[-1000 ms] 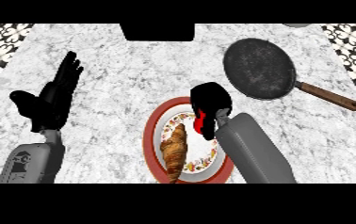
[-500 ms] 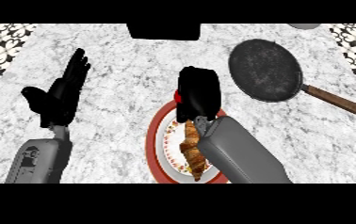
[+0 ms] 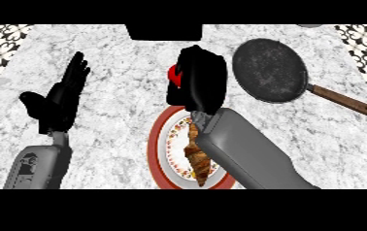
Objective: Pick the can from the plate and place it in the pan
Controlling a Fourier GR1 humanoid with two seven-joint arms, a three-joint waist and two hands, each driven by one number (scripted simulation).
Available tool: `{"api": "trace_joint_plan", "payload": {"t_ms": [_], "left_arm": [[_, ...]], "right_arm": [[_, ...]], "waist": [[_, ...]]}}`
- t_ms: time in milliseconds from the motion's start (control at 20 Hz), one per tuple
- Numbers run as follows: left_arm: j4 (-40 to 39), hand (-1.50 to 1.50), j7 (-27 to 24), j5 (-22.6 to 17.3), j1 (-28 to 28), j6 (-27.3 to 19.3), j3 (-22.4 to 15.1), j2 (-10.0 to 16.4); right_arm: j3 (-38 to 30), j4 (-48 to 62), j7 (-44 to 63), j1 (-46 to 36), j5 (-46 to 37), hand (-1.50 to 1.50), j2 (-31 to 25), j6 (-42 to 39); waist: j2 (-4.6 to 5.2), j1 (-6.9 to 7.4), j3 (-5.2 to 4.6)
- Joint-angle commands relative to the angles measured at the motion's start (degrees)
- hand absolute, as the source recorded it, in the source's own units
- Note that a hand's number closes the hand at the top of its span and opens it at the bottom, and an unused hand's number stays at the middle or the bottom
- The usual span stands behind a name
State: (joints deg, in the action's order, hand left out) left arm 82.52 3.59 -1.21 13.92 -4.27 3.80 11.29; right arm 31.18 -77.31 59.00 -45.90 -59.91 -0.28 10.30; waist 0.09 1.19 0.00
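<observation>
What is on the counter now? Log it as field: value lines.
right hand: curled round can, left of pan
can: red, mostly hidden, not on the plate
pan: dark, nothing in it
plate: red rim, holds croissant
left hand: open, resting at left

The red-rimmed round plate (image 3: 154, 147) sits at the near middle of the grey marble worktop (image 3: 114, 55), with a brown croissant (image 3: 197, 157) on it. Beyond its far rim is the black right hand (image 3: 201, 82), curled round the red can (image 3: 173, 74). The dark round pan (image 3: 269, 70) lies just right of that hand. The black left hand (image 3: 61, 99) rests far left, fingers up.
</observation>
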Motion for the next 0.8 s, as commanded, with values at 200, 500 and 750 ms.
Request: {"api": "trace_joint_plan", "payload": {"t_ms": [200, 500, 750], "left_arm": [[2.2, 0.0, 2.6, 0.9, -0.1, -1.5, -0.3, -0.6], [3.1, 0.0, 2.6, 0.2, 0.1, -0.5, 0.2, -0.2], [0.4, 0.0, 0.9, -1.4, 0.8, 1.2, 2.3, 0.8]], "right_arm": [[-13.1, 2.5, -7.5, 3.8, 2.7, 1.5, -4.1, 12.0], [-22.8, 15.0, -22.1, 1.4, 7.9, 1.5, -14.4, 13.8], [-24.4, 28.2, -27.8, 1.4, 4.5, 1.5, -17.1, 18.6]], "waist": [[-0.03, -1.03, 0.04], [0.28, -0.45, 0.04], [0.42, -0.15, 0.02]]}}
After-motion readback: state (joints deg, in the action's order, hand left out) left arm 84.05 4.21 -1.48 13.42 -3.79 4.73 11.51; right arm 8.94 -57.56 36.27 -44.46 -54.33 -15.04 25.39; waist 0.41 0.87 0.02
